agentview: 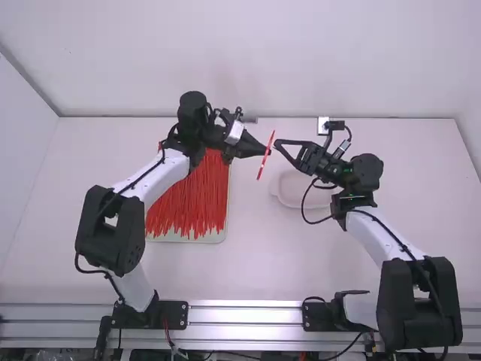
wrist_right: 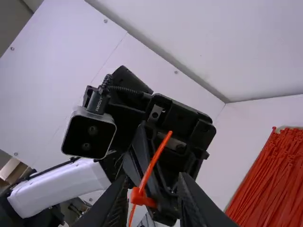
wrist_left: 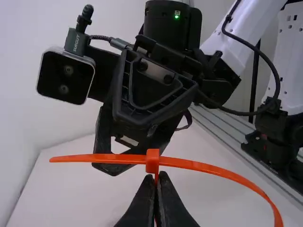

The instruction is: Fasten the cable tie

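**Q:** Tie?
**A:** The red tie [agentview: 262,167] is pinched in my left gripper [wrist_left: 155,176]; the fingers are closed tight on it just under a thicker block [wrist_left: 152,161]; the strap [wrist_left: 208,167] runs out both ways from the block, one end straight, the other bending down in a long curve.

**Q:** Right side?
**A:** My right gripper [wrist_right: 153,177] faces the left one nose to nose; its fingers stand apart with the block just in front of their tips; can't tell if either finger touches it.

**Q:** What does the high view add?
**A:** There the tie is a short steep red stroke between the two grippers, held up off the table [agentview: 75,150]; a pile [agentview: 192,199] of red ties lies on a white tray [agentview: 214,238] left of the middle; a pale dish [agentview: 282,199] sits right of the middle, near the tray but apart from it.

**Q:** And the wrist views?
**A:** The left wrist view gives the pinch and the strap's curve; the right wrist view gives the gap between my right fingers, plus an edge of the pile behind.
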